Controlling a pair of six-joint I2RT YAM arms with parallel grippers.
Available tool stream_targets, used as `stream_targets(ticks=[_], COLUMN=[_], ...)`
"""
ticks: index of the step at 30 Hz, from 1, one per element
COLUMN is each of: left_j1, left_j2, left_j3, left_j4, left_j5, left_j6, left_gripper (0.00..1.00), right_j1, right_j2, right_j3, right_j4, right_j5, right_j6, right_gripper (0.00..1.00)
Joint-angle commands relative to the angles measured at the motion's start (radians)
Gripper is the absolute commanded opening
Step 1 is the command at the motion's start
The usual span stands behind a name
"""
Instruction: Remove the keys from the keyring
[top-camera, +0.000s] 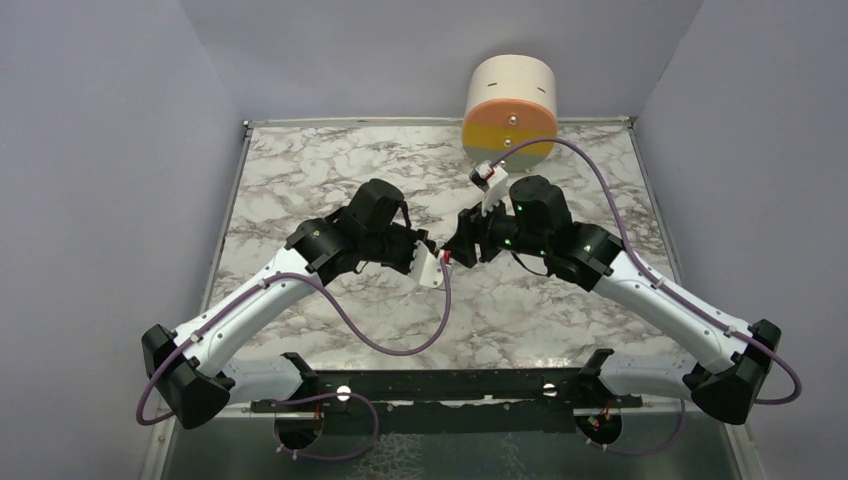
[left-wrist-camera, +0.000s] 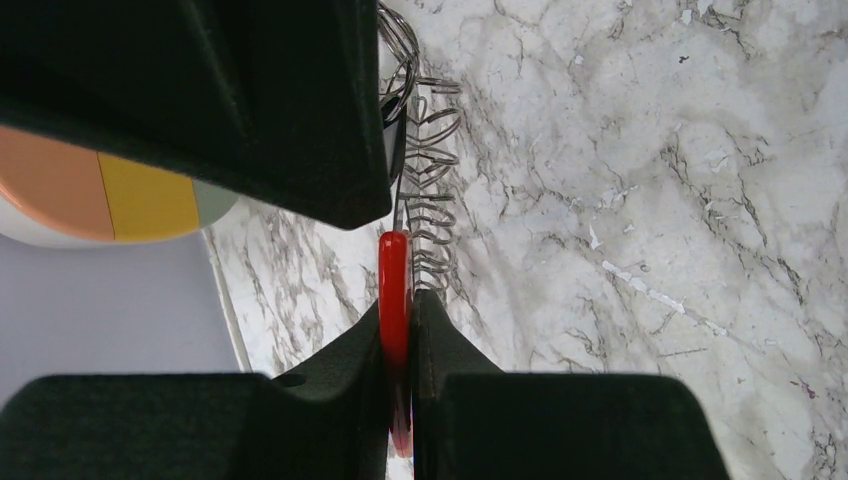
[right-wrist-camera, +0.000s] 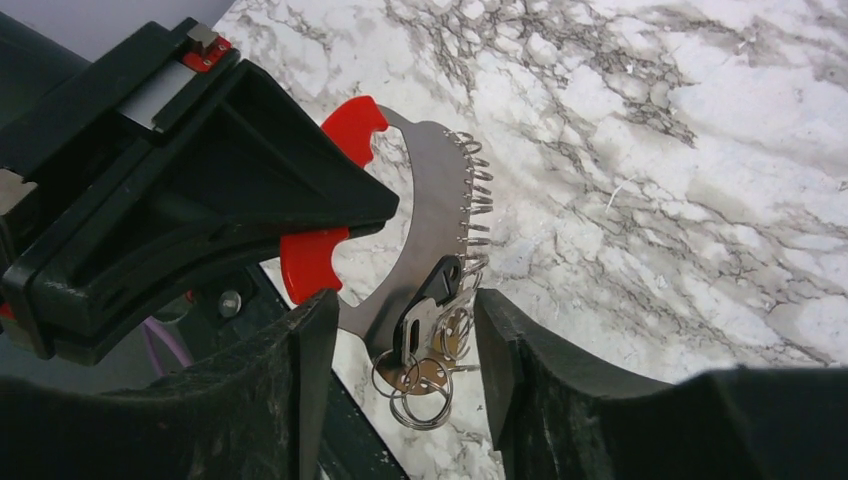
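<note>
**Right jaws are flanking the keyring while the left is pinning the bunch**

You are clamping the left gripper (left-wrist-camera: 402, 305) fully closed on the red-headed piece (right-wrist-camera: 305, 265) of the keys (right-wrist-camera: 425, 240), holding the bunch clear above the marble table (right-wrist-camera: 650, 150). From that red head a curved steel plate (right-wrist-camera: 432, 170), with a wire coil (right-wrist-camera: 478, 190) along its outer edge, is running toward your right gripper (right-wrist-camera: 403, 305). So the bunch's long axis is lying roughly along the line between the two grippers, which are facing each other mid-table.

The right jaws are standing about half open and gripping nothing. Their fingers are sitting on either side of the plate's far end, where a small black-headed key (right-wrist-camera: 437, 285) and the keyring (right-wrist-camera: 420, 405), thin wire loops, are dangling in the gap. Whether the outer finger is touching the coil is not clear.

The right arm is the one nearer the ring, so you are probably looking at closing it there and working the ring free against the left's hold. The coil is lying just beside that finger and could snag, and the left gripper's body is crowding the other side. The cream drum (top-camera: 510, 90) at the table's far edge is well apart.
</note>
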Motion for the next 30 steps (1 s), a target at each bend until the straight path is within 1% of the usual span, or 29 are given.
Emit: stream_targets(ticks=[1,2,6,14,15,17,18,23,26,30], left_j1=[-0.004,-0.004,-0.004,-0.004,-0.004,-0.004,-0.003,-0.003,-0.003,-0.004], left_j2=[0.003,0.004,0.007,-0.029,-0.031,-0.033,-0.033,-0.03,-0.037,-0.062], left_j3=[0.014,0.013,0.017,0.0,0.0,0.001,0.003,0.007,0.009,0.002], left_j4=[0.033,0.036,0.043,0.059,0.062,0.064,0.066,0.075,0.1,0.138], left_j5=[-0.045,-0.054,-0.076,-0.063,-0.063,-0.068,-0.074,-0.101,-0.105,-0.071], left_j6=[-0.019,-0.023,-0.033,-0.031,-0.033,-0.037,-0.041,-0.071,-0.101,-0.139], left_gripper=[0.0,0.0,0.0,0.0,0.0,0.0,0.0,0.0,0.0,0.0], right_j1=[0.002,0.002,0.002,0.002,0.002,0.002,0.002,0.002,0.002,0.002], right_j2=[0.027,0.033,0.045,0.067,0.067,0.066,0.064,0.004,-0.065,-0.15], right_j3=[-0.01,-0.011,-0.01,-0.009,-0.01,-0.004,0.0,-0.003,-0.037,-0.096], right_j4=[-0.046,-0.05,-0.066,-0.089,-0.089,-0.098,-0.107,-0.11,-0.055,0.031], right_j5=[-0.035,-0.038,-0.039,-0.023,-0.022,-0.01,0.005,0.126,0.188,0.223], right_j6=[0.015,0.015,0.012,-0.001,-0.004,-0.012,-0.016,-0.021,-0.011,-0.005], right_gripper=[0.48,0.45,0.39,0.21,0.18,0.03,0.01,0.01,0.01,0.01])
